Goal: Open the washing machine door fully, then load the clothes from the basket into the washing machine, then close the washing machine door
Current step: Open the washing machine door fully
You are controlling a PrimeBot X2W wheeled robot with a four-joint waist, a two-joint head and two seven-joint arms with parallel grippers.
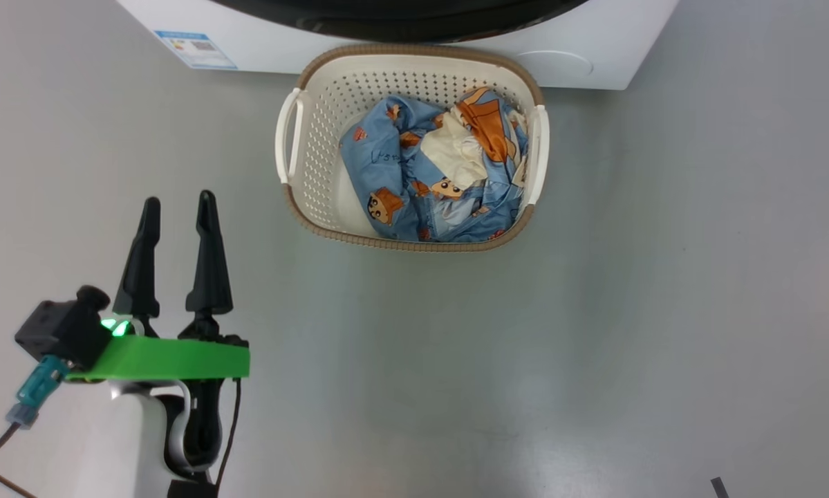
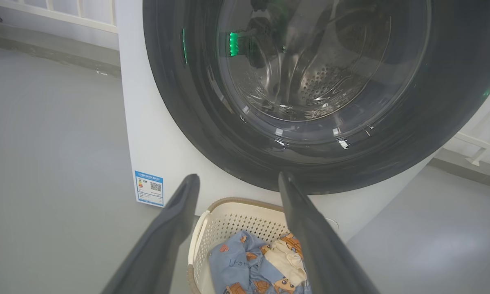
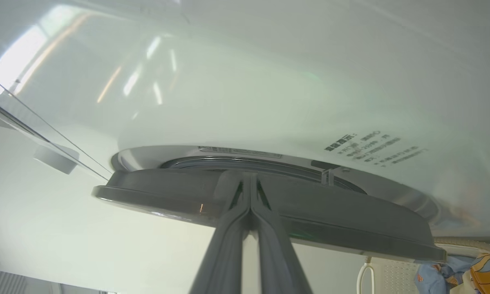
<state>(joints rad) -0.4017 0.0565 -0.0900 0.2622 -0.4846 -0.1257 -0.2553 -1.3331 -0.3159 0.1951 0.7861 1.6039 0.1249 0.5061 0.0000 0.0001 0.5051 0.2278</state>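
The right gripper [image 3: 249, 179] has its two fingers pressed together with nothing between them. Their joined tip lies against the edge of the washing machine door [image 3: 330, 222], at the seam where the dark rim meets the white front of the washing machine [image 3: 269, 102]. Whether the tip is hooked behind the rim or only touching it I cannot tell. Pressed flat like that, the pair makes one thin blade, which I judge suits slipping behind the rim to lever the door outward; the right wrist view shows a narrow gap between door and front. The left gripper [image 1: 179, 200] has its fingers spread wide and empty, well apart from the door and below it to the left, over bare floor [image 1: 594, 311]. Held back there it keeps clear of the door and, I would guess, waits for the laundry. The basket [image 1: 414, 243] sits on the floor directly below the door, its far rim just beside the machine's front, and the clothes [image 1: 414, 180] lie bunched inside it. A blue label sticker [image 1: 196, 48] sits low on the front, left of the door. The door is thus at the right tip, and opening it looks like the step in hand.
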